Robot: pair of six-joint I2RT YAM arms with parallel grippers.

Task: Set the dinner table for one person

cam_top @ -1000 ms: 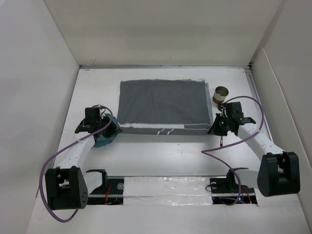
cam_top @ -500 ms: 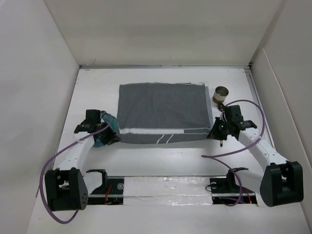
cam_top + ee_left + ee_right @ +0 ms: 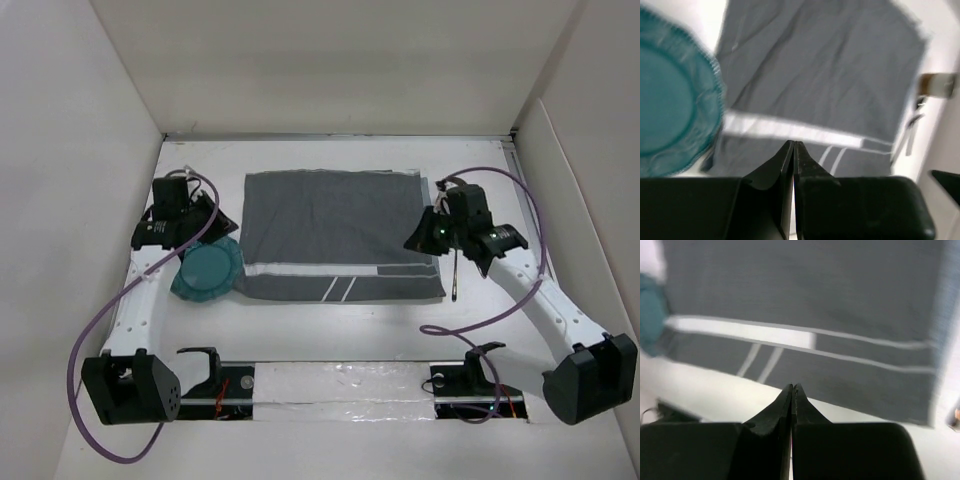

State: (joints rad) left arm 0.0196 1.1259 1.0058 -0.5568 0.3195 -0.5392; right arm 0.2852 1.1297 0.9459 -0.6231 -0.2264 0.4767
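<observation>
A: Task surface?
B: The desk, a big flat matte white rectangle, filled the floor of the top view and carried everything else.
A: What was on it?
B: A dark grey cloth mat, woven and slightly creased, lay mid-desk with white stripes along its near edge. A round teal plate with a beaded rim sat at the mat's near-left corner. I couldn't tell whether it touched the mat or overlapped it. A slim dark utensil lay on the desk just beside the mat's near-right corner, too thin to tell its type.
A: Anything else?
B: A blurred brownish cylinder showed past the mat's far-right corner in the left wrist view.
A: Claws?
B: The left claw had its black fingers pressed together and carried nothing, up beside the mat's left edge. The right claw was also pressed together and empty, over the mat's striped near edge.
A: Changes from a second ago?
B: The left arm had been over the plate, hiding most of it. It had since swung to the far left, leaving the plate fully exposed. The mat's near edge had been bunched and now lay flat and nearer the arm bases, stripes showing. The right arm had moved farther out, over the mat's right edge.
</observation>
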